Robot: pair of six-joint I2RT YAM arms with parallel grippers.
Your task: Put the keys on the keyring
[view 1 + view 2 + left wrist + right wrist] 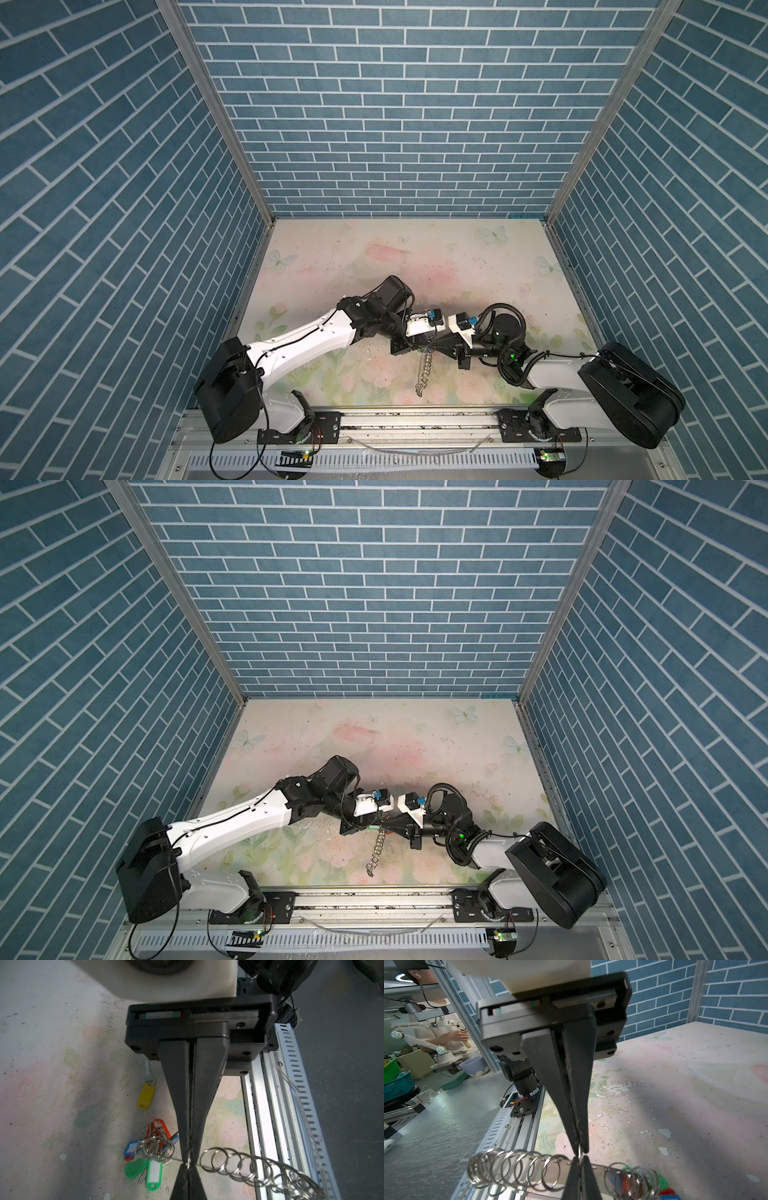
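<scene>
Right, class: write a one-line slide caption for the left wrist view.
Left hand and right hand close on one ring of the keyring; the yellow-tagged key lies apart on the table.

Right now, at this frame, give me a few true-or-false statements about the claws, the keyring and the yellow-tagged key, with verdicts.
1. The yellow-tagged key lies on the table, apart from the keyring. True.
2. The left claw grips the yellow-tagged key. False: it is shut on a wire ring of the keyring, and the key lies free.
3. The right claw is shut on a wire ring too, tip to tip with the left claw. True.
4. The keyring carries no tags at all. False: green, blue and red tags bunch among the rings at one end.
</scene>
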